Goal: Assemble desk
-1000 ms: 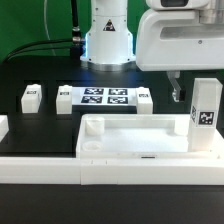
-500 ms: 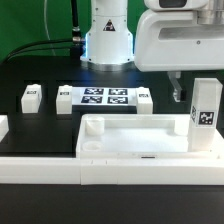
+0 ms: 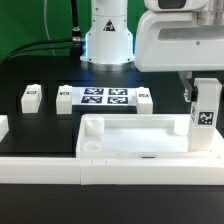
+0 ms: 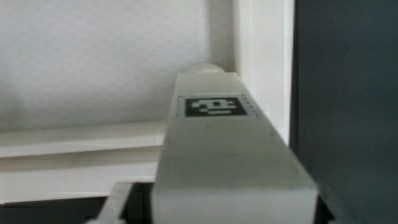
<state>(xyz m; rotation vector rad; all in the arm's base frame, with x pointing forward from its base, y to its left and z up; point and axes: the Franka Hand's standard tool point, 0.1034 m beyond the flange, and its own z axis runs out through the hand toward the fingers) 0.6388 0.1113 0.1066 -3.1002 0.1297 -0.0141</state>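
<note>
The white desk tabletop (image 3: pixel 135 119) lies rim-up near the front of the black table. One white tagged leg (image 3: pixel 206 112) stands upright at its corner on the exterior view's right. My gripper (image 3: pixel 200 95) reaches down over this leg, with a dark finger (image 3: pixel 186 93) against the leg's side. In the wrist view the leg (image 4: pixel 222 160) fills the space between the jaws, its tag facing the camera, with the tabletop's rim (image 4: pixel 263 60) behind it. The far finger is hidden by the leg.
Three loose legs lie at the back: one (image 3: pixel 30 96), another (image 3: pixel 65 95), a third (image 3: pixel 144 98). The marker board (image 3: pixel 105 98) lies between them. A long white rail (image 3: pixel 100 165) runs along the front. The robot base (image 3: pixel 107 40) stands behind.
The visible finger has moved toward the upright leg and now rests against its side. The hand body, the leg and the tabletop have stayed in place.
</note>
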